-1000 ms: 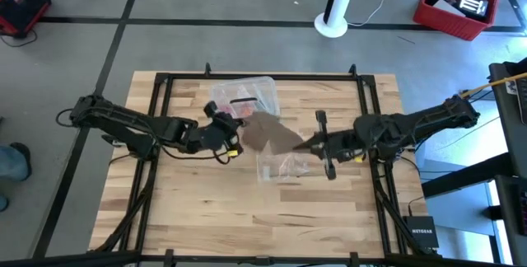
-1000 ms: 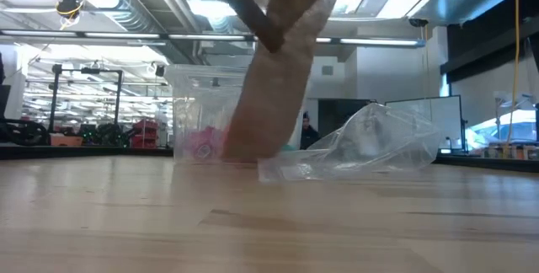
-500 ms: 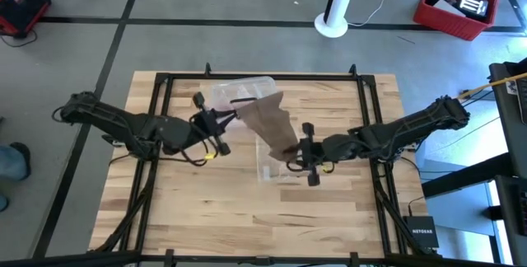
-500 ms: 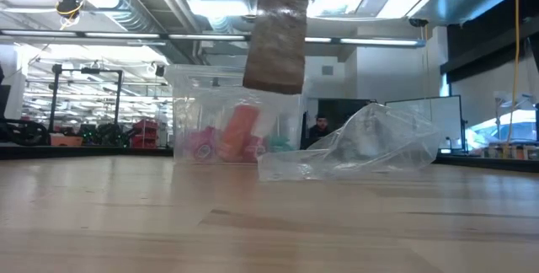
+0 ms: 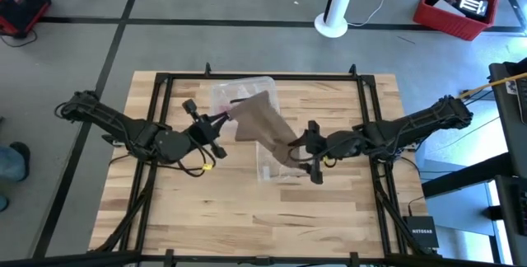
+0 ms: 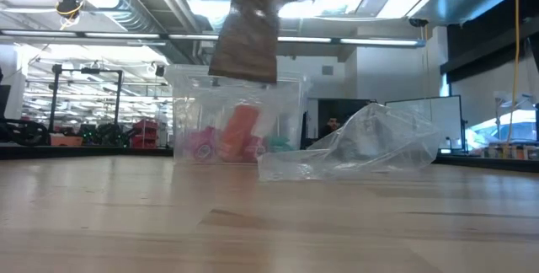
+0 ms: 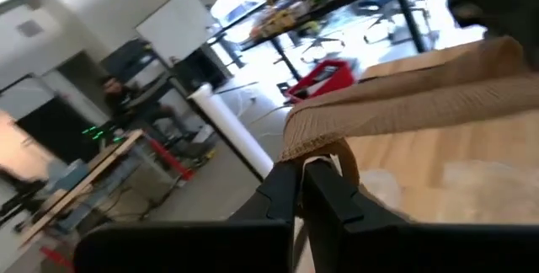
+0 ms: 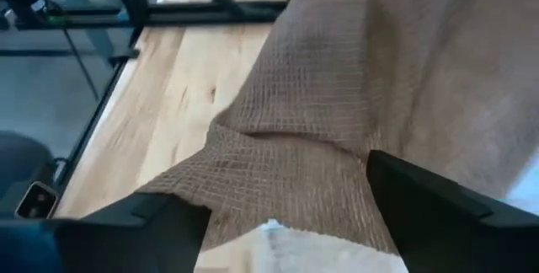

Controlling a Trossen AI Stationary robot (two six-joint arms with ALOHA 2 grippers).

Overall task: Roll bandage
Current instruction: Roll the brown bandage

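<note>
The bandage (image 5: 263, 123), a brown-tan woven strip, hangs above the table's middle between my two grippers. The low view shows a loose part of the bandage (image 6: 246, 37) hanging clear of the wood. My left gripper (image 5: 222, 119) is shut on the strip's left end; the left wrist view shows that gripper (image 7: 301, 172) with the bandage (image 7: 421, 96) stretching away from it. My right gripper (image 5: 298, 148) stands open at the strip's right end. In the right wrist view the bandage (image 8: 337, 96) fills the space between the spread fingers of my right gripper (image 8: 286, 214). My left gripper pinches the bandage's end edge (image 7: 316, 145) between its two shut fingers. The fingers come about level from the table's left. The strip is lifted clear of the table and runs toward my right gripper, sagging in folds. My right gripper: I cannot tell whether its spread fingers (image 8: 438, 197) touch the bandage.
A clear plastic box (image 5: 243, 94) with pink and red contents (image 6: 236, 134) stands behind and under the strip. A crinkled clear bag (image 5: 280, 166) lies below my right gripper. Black frame rails (image 5: 247, 77) edge the table. Bare wood (image 5: 263, 217) fills the near half.
My right gripper has opened and let go of the bandage while moving down toward the table. My left gripper has drawn toward the left edge with its end. The strip's hanging part, which reached the table, is now lifted clear.
</note>
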